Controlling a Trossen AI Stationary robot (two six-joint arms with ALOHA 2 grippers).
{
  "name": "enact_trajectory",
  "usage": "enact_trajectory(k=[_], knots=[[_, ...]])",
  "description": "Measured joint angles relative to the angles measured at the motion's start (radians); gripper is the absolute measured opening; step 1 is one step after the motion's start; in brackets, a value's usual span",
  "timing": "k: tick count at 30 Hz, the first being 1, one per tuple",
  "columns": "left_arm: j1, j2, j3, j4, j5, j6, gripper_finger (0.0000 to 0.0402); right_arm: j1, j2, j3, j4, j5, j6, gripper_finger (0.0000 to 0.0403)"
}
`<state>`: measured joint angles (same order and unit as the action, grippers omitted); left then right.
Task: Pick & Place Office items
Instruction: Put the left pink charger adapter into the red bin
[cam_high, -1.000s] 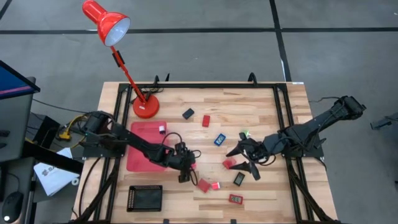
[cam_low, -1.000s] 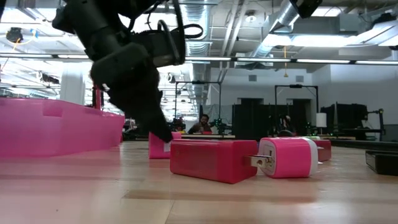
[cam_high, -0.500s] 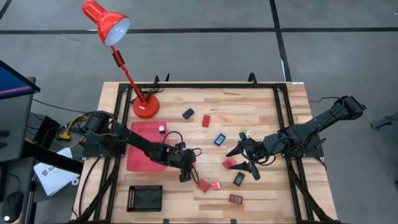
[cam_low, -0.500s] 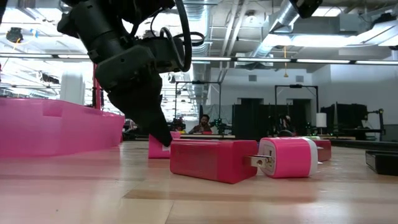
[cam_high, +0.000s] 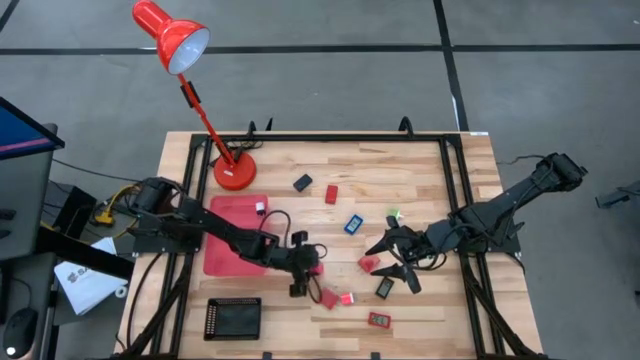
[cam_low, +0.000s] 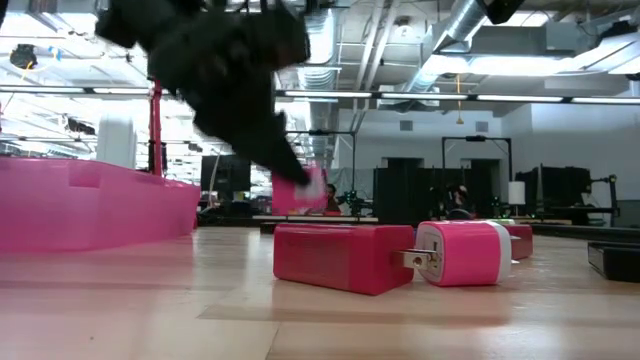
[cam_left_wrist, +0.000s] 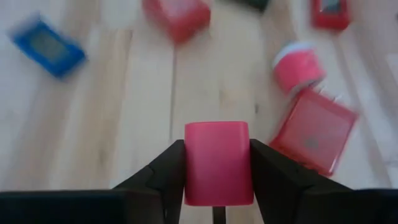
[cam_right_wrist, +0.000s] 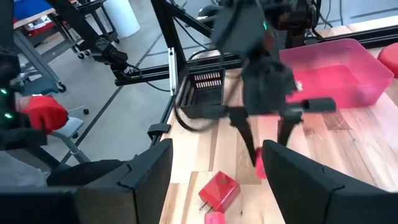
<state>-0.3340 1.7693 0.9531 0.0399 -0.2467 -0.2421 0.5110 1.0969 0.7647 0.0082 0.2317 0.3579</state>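
My left gripper (cam_high: 308, 268) is near the table's middle, shut on a small pink block (cam_left_wrist: 217, 160) that hangs above the wood (cam_low: 303, 189). A red plug block (cam_low: 342, 257) and a pink-and-white plug (cam_low: 465, 253) lie flat on the table just beside it. More office items lie scattered: black (cam_high: 302, 182), red (cam_high: 331, 193), blue (cam_high: 353, 224), red (cam_high: 368, 264), black (cam_high: 384, 287) and red (cam_high: 379, 320). My right gripper (cam_high: 397, 262) stands open to the right, above the table, holding nothing. My left gripper pinches the pink block by its two opposite side faces (cam_left_wrist: 189, 168) between the two fingers (cam_left_wrist: 169, 174). The fingers slant down from the table's left. The block is lifted clear of the table and stands out past the fingertips.
A red tray (cam_high: 232, 240) lies at the left and a black tray (cam_high: 232, 318) at the near left. A red desk lamp (cam_high: 205, 110) stands at the far left. Bare wood stretches along the far edge and the near right.
My left gripper has shut on the pink block, which stood on the table behind the red plug block. It has then risen and tipped, carrying the block up clear of the wood and a little toward the table's right.
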Motion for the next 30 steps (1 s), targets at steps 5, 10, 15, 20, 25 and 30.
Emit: enact_trajectory(k=[5,10,15,20,25,30], knots=[[0.021,-0.167,0.001,-0.162,-0.218,0.05,0.0148,0.0,0.0,0.0,0.002,0.005,0.002,0.024],[0.067,-0.392,0.002,-0.617,-0.413,-0.173,0.0146,0.0,0.0,0.0,0.0,0.005,0.007,0.024],[0.102,-0.558,-0.078,-0.855,-0.383,-0.449,0.0147,-0.001,0.0,0.0,0.0,0.005,0.005,0.024],[0.155,-0.628,-0.252,-0.81,-0.278,-0.651,0.0147,0.0,0.0,0.0,0.014,0.005,-0.006,0.024],[0.229,-0.63,-0.352,-0.772,-0.295,-0.743,0.0147,-0.001,0.0,0.0,0.038,0.005,-0.015,0.024],[0.304,-0.63,-0.392,-0.738,-0.299,-0.75,0.0147,-0.001,0.0,0.0,0.037,0.006,-0.01,0.024]])
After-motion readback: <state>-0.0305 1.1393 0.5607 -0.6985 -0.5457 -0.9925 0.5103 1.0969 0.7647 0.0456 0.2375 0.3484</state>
